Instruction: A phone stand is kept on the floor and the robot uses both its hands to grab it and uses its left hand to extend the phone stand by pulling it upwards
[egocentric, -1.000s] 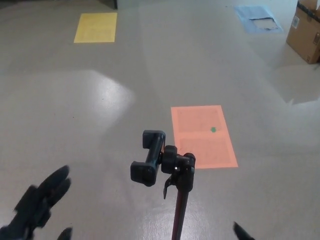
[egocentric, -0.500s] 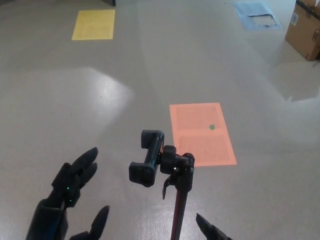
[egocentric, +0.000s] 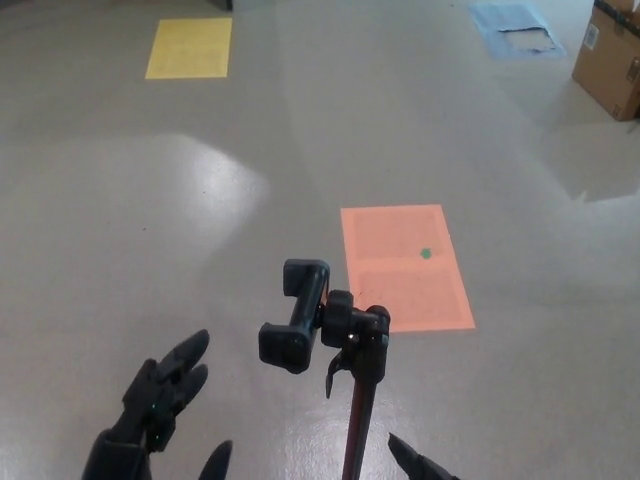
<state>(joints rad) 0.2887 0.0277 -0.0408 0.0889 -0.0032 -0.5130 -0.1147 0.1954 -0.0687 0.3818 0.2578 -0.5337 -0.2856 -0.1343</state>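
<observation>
Beside phone stand (egocentric: 340, 350), left hand (egocentric: 150, 415) lower now, fingers spread, right hand (egocentric: 420, 465) fingers unclear

Bright, even indoor light. The glossy floor (egocentric: 150, 250) carries a broad pale glare patch well beyond the left hand's (egocentric: 150, 420) fingertips (egocentric: 190, 350), another at far right. Shadows are faint. Focus is sharp; the fingers look slightly soft.

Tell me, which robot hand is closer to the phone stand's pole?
Right. The right hand sits just beside the phone stand pole, bottom edge; the left hand hovers open, farther away.
</observation>
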